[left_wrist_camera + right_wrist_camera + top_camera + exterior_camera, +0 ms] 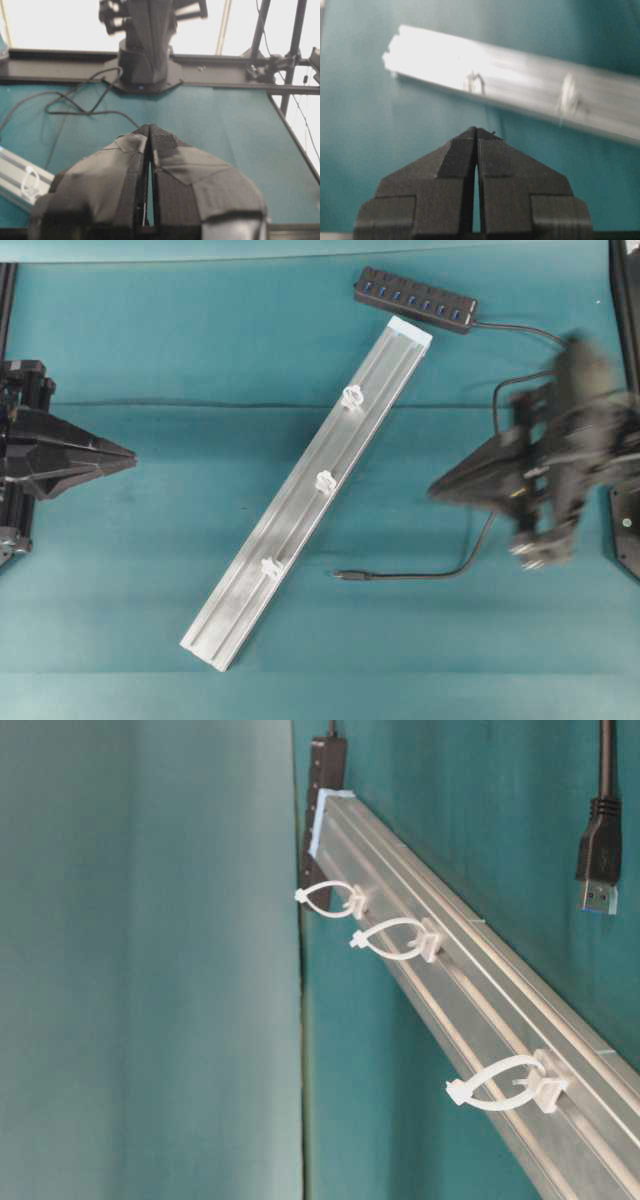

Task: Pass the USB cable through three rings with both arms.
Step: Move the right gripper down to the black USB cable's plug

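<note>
A teal tabletop [150, 360] fills the scene, with a long silvery rail [300, 510] lying diagonally across its middle; the rail serves as the landmark here.

Nearest the bottom edge of the overhead view is the rail's lower-left end, and just up from it sits the first of the three rings [269, 567]; the second [325, 480] and third [352, 396] follow along the rail toward its upper-right end. To the right of the rail, level with the first ring, lies the plug [345, 576] of the USB cable [440, 573], pointing at the rail, apart from it. The cord runs rightward away from the rail, curves up under the right hand [440, 490], and ends at the black hub [415, 298] beyond the rail's far end.

The right hand is motion-blurred, its fingers pressed together on nothing, right of the rail and above the cord. The left hand [128, 453], also pressed together and empty, sits well left of the rail.

The right arm looks clearly nearer the plug, which lies below and rail-ward of its tips.
</note>
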Available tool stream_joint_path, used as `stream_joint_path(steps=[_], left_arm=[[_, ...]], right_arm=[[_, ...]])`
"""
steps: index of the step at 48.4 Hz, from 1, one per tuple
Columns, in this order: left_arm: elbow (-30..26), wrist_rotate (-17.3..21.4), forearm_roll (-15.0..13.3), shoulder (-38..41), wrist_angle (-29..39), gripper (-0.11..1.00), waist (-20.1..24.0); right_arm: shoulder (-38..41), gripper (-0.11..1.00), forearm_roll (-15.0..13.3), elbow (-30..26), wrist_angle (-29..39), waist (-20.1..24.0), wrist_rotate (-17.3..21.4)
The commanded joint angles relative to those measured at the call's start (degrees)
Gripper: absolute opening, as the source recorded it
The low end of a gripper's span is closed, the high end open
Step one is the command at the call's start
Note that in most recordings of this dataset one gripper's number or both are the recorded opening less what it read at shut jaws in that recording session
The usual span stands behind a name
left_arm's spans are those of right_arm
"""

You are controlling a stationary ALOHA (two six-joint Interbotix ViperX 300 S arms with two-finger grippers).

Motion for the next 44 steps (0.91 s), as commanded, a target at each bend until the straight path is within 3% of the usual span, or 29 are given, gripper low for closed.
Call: stream_joint_path(steps=[1,16,24,28,33,41,44], left_arm=[[-1.41,0.0,0.18,0.18,-0.26,0.0,-0.09],[-1.32,0.09,0.18,0.26,-0.26,0.0,-0.09],[-1.23,0.26,0.18,0.26,-0.26,0.0,0.0],[-1.05,0.26,0.18,0.26,-0.26,0.0,0.18],[-1.05,0.09,0.18,0.26,-0.26,0.0,0.26],[-1.05,-0.18,0.18,0.26,-0.26,0.0,0.26],[-1.05,-0.18,0.18,0.26,-0.26,0.0,0.26]], right_arm=[[5.8,0.0,0.0,-3.52,5.71,0.97,0.62],[20.48,0.0,-3.78,-13.8,19.69,2.02,-0.18],[25.4,0.01,-4.13,-15.91,21.27,2.9,-1.67],[26.98,0.07,-4.13,-16.61,21.18,3.43,-3.16],[28.74,0.26,-4.04,-17.58,21.18,3.87,-4.04],[31.2,0.74,-4.31,-18.02,21.01,4.31,-4.31],[31.99,0.87,-4.39,-17.84,20.57,4.75,-4.22]])
